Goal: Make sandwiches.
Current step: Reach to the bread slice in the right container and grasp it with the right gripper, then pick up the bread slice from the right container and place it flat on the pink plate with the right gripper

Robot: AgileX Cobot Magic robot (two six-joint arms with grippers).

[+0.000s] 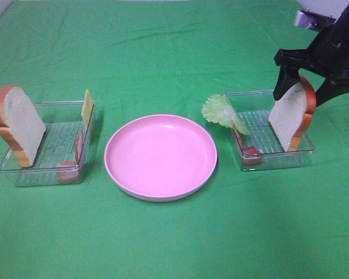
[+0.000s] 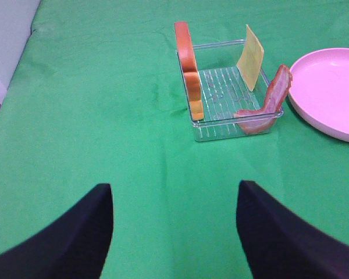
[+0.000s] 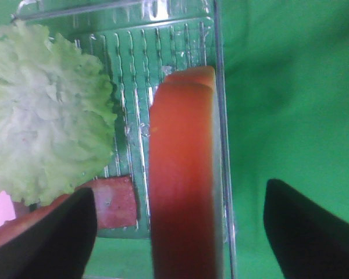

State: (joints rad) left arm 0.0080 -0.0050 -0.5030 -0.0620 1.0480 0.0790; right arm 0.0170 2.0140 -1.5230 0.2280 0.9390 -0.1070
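At the frame's right, the right gripper straddles the upright bread slice, jaws spread (no contact); the left gripper hangs released too.

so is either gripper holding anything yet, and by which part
Nothing is held. The right gripper straddles the top of the bread slice, jaws open; the left gripper is empty.

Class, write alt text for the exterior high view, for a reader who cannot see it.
The open right gripper straddles the top of a bread slice standing in the right tray, beside lettuce and bacon. A pink plate sits in the middle; the left tray holds another slice, cheese and more bacon.
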